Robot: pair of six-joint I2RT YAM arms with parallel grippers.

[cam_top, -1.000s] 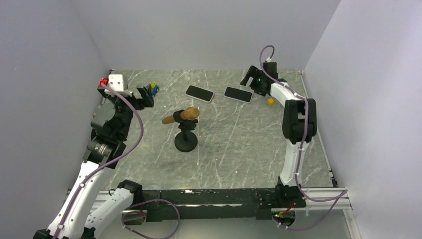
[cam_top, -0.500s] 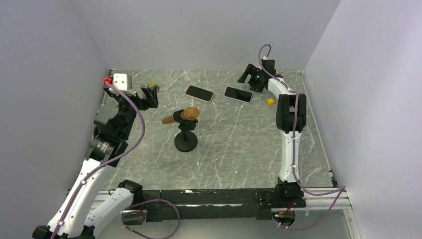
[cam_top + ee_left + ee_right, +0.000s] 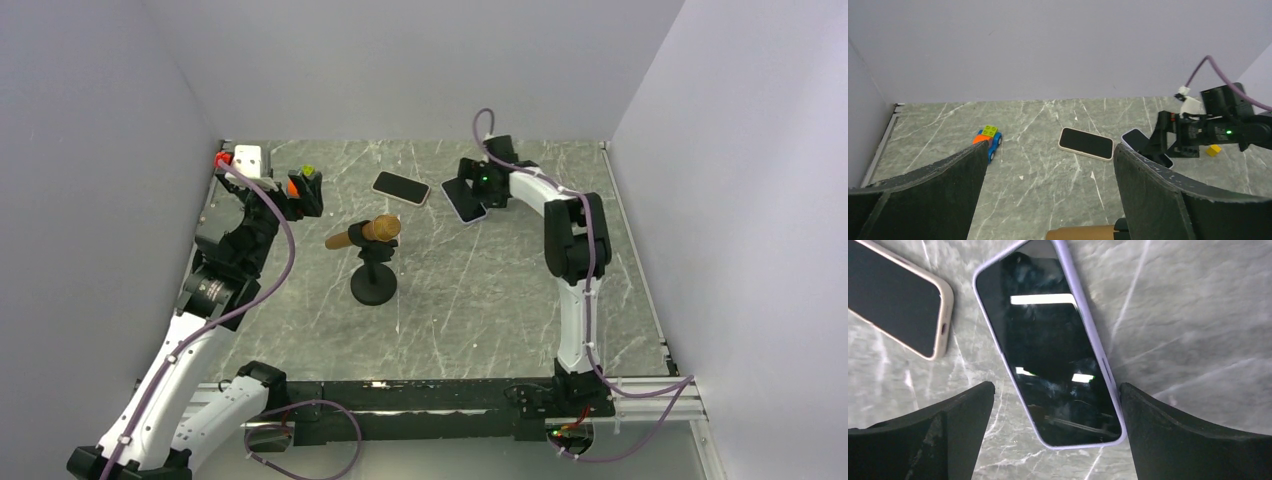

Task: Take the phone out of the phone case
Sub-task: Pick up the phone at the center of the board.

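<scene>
Between the right gripper's (image 3: 1056,385) parted jaws lies the cased phone (image 3: 1048,350), ungrasped; left gripper (image 3: 1050,146) likewise parted

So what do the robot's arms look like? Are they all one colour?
No, two. The left arm and right arm are white tubes with chunky black joints. A purple cable loops along each. A tiny green light glows near the right wrist; the left wrist has a red bit beside a white box. The fingers are black curved wedges.
</scene>
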